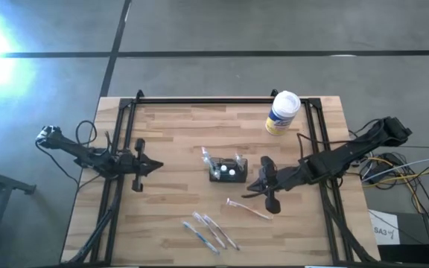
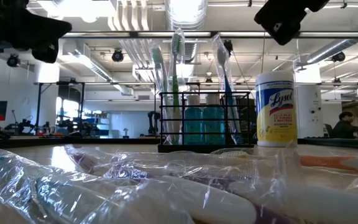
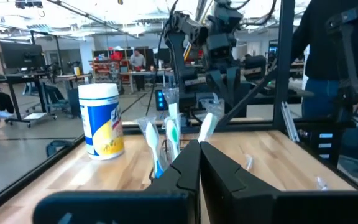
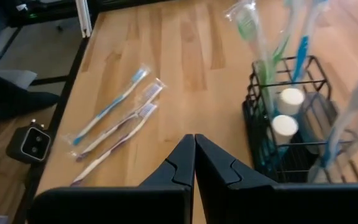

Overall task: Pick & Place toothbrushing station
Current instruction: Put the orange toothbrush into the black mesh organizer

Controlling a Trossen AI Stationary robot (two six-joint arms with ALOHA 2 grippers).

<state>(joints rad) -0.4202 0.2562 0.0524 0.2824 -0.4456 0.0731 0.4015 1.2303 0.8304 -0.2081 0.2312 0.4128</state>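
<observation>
The toothbrushing station [image 1: 227, 170] is a small black wire holder standing on its base at the middle of the wooden table. Several wrapped toothbrushes stand upright in it, beside two white-capped teal tubes [image 4: 282, 112]. It also shows in the low view [image 2: 207, 124] and the right wrist view [image 4: 303, 124]. My left gripper [image 1: 160, 165] is shut and empty, left of the station and pointing at it. In its own view [image 3: 199, 148] it partly hides the station. My right gripper [image 1: 249, 187] is shut and empty, just right of and nearer than the station, above the table [image 4: 194, 140].
A white-and-yellow round canister [image 1: 281, 112] stands at the far right of the table. Several wrapped toothbrushes [image 1: 211, 229] lie near the front edge, and one more [image 1: 249, 208] lies under my right gripper. A black frame [image 1: 222, 100] borders the table. People sit in the room behind.
</observation>
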